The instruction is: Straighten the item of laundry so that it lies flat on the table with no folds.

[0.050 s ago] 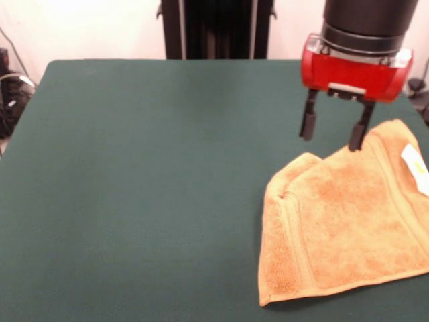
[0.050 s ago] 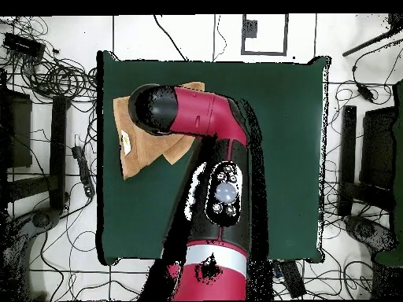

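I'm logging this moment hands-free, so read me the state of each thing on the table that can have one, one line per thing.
towel: folded over on itself, not flat, lying near one edge of the table, white label showing.
gripper: open, empty, fingers pointing down at the towel's far edge, both fingertips well above the cloth.
table: green top, bearing only the towel.
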